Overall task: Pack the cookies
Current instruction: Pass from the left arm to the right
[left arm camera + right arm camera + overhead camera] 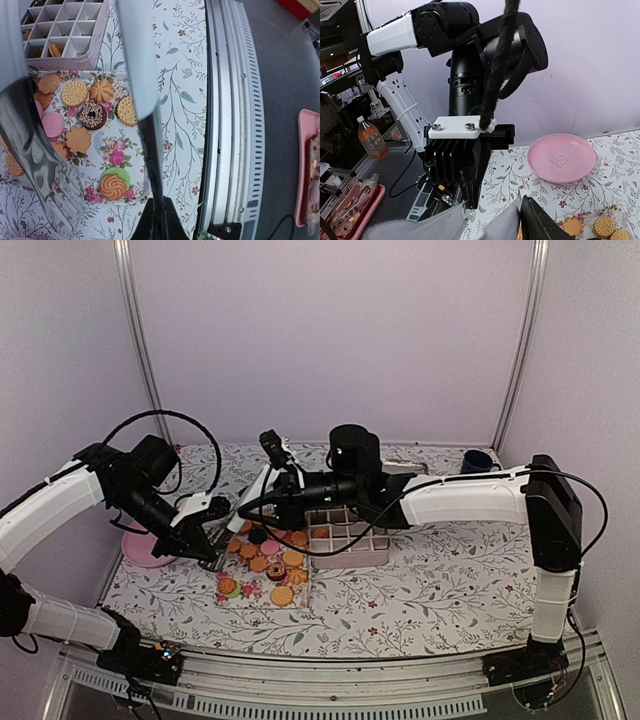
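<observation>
On floral sheet (118,158), scattered cookies (75,93).

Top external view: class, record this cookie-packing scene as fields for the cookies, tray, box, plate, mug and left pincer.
cookies: mostly tan, a few pink, black, green; most lie on the floral tray
divided box: just right of the tray; few cookies inside, many cells empty
pink plate: left of the tray, partly hidden
mug: dark, far right by the back wall
left pincer: shut, at the tray's left edge
</observation>
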You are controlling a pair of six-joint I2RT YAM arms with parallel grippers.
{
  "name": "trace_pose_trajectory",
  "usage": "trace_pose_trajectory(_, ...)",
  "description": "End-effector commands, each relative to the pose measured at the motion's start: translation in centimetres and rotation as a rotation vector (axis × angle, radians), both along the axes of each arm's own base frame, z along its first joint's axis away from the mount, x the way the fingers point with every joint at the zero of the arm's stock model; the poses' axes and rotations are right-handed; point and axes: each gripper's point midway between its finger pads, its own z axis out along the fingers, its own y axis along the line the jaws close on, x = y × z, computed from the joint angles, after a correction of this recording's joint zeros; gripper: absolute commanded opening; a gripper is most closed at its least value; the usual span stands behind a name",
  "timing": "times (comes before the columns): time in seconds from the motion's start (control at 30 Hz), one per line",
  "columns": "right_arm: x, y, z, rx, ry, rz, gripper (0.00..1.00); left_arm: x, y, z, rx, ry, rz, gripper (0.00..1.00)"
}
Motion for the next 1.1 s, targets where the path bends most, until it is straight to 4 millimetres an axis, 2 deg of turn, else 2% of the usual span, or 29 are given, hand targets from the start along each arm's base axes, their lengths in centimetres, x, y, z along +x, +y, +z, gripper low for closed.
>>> trace_pose_trajectory(0.0,-0.5,-0.2,-1.2,-0.042,0.009,-0.019,0.51,1.2,-0.7,1.6,-0.031,-0.090,-0.015,0.00)
trace_pose_trajectory(0.17,-0.5,-0.4,-0.8,-0.039,-0.014,-0.020,0.53,1.3,-0.8,1.8,-0.035,-0.092,-0.016,0.00)
trace_pose_trajectory(0.3,-0.8,0.3,-0.3,-0.017,-0.015,-0.001,0.52,1.4,-1.3,2.2,-0.058,-0.079,-0.014,0.00)
trace_pose_trajectory(0.43,-1.1,1.1,-0.3,0.002,0.005,0.021,0.49,1.4,-1.5,2.4,-0.074,-0.076,-0.020,0.00)
trace_pose_trajectory(0.6,-1.0,0.9,-0.1,0.007,0.021,0.008,0.39,1.4,-1.3,2.0,-0.059,-0.078,-0.021,0.00)
trace_pose_trajectory(0.8,-1.0,0.2,-1.0,-0.041,0.003,-0.022,0.38,1.3,-1.3,2.2,-0.066,-0.089,-0.025,0.00)
trace_pose_trajectory(0.93,-0.6,0.1,-0.7,-0.036,0.001,-0.053,0.34,1.5,-1.2,1.7,-0.053,-0.086,-0.010,0.00)
trace_pose_trajectory(1.07,0.2,0.3,-0.6,-0.036,0.004,-0.104,0.33,2.7,-0.8,0.8,-0.011,-0.112,0.051,0.13)
